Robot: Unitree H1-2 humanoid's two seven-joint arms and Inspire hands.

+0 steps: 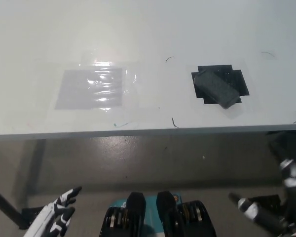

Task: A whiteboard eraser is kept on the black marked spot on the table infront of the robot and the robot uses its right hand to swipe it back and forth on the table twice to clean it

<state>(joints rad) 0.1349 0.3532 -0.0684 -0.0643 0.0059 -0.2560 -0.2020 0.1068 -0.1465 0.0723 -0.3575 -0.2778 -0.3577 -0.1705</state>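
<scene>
On the white table (148, 29) ahead of me, the dark grey whiteboard eraser (216, 88) lies flat on the black marked spot (239, 79), turned at a slant so that its lower right corner hangs a little over the edge of the black patch. Nothing touches it. To its left, well apart, a grey rectangle under shiny clear film (93, 88) is stuck to the tabletop, and a few thin curved pen marks (174, 123) show on the white surface near the eraser and near the front edge.

My right hand (254, 211) is low, below the table's front edge at the lower right of the view, far from the eraser and holding nothing; I cannot tell from here how far its fingers are spread. My left hand (56, 213) rests at the lower left, also under the table edge, empty, with its white fingers stretched out and apart.
</scene>
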